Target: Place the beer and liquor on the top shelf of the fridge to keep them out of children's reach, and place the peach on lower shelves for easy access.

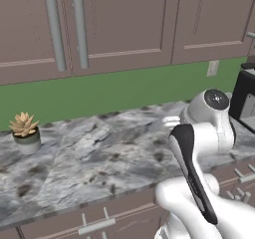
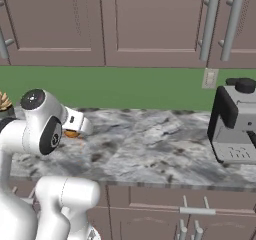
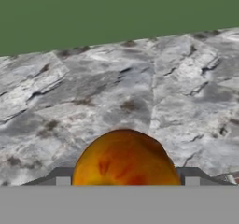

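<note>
in the left base view the arm bends low over the marble counter (image 1: 99,153), well to the right of a small potted succulent (image 1: 25,131), its hand hidden behind its own joints. in the right base view an orange sliver of the peach (image 2: 72,133) peeks out just past the wrist, low over the counter, with a coffee machine (image 2: 235,121) well apart. in the hand view the gripper (image 3: 125,181) has the peach between its fingers (image 3: 63,177), seemingly clamped on it for carrying to the fridge; it is round, orange with reddish blushes.
</note>
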Controlling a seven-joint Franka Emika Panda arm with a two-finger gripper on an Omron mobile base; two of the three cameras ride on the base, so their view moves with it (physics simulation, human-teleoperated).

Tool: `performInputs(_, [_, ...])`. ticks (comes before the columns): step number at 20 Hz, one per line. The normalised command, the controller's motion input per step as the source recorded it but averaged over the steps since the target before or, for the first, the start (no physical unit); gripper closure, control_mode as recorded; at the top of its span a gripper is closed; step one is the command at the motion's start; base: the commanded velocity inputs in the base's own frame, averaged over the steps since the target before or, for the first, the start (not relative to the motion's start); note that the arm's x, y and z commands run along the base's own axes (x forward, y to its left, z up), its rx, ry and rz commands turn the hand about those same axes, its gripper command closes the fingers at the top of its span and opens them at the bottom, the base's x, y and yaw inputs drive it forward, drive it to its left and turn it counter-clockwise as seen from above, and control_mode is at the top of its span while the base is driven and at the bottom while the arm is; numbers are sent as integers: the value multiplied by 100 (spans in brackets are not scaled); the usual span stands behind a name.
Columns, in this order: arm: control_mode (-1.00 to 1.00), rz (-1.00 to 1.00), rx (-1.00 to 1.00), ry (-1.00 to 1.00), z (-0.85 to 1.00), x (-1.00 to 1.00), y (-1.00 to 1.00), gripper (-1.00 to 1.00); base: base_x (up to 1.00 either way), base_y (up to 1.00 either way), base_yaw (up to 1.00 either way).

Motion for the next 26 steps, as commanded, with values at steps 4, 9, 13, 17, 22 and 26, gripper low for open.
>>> performInputs(4, [-100,5,0,-4,46,-59,0,100,0,0,0])
performInputs(9, [-100,7,0,-3,34,-56,0,100,0,0,0])
performInputs(13, [100,2,0,-1,7,-18,0,100,-68,-1,7])
performInputs(17, [100,0,0,0,0,0,0,100,-88,-5,6])
performInputs(22, [100,0,0,0,0,0,0,100,-65,-38,-1])
performInputs(26, [100,0,0,0,0,0,0,100,-64,-89,-15])
